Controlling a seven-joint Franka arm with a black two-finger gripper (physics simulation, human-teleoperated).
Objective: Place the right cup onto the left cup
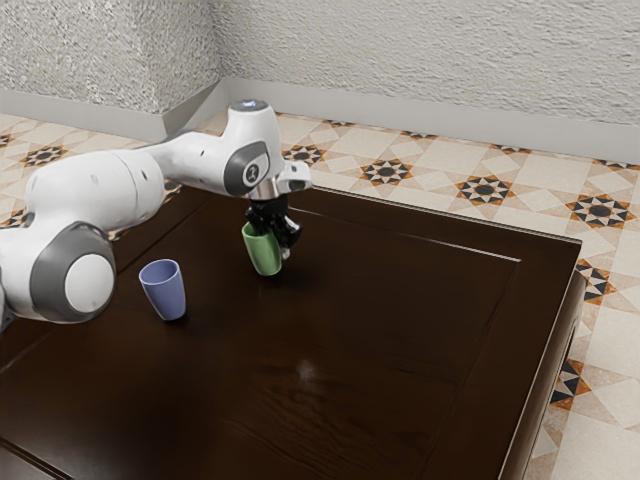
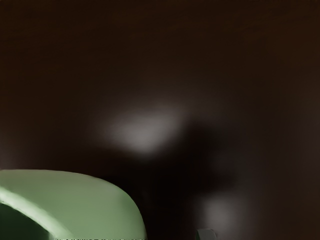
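On the exterior view's right of the two cups, and farther back, the green cup [image 1: 262, 256] is standing on the dark bench [image 1: 380, 350]. The tool [image 1: 276, 244] is reaching down at its rim, fingers apart. The blue cup [image 1: 165, 291] is standing upright nearer, toward the exterior view's left. In the wrist view, the green cup is sitting beside one fingertip [image 2: 206, 234], a gap showing between them.

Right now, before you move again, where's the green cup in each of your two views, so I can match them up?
Exterior view: the green cup is left of centre, farther toward the exterior view's right than the blue cup.
Wrist view: it is large and close to the camera, partly cut off, with some rim showing.
Shared landmark: the dark tabletop.
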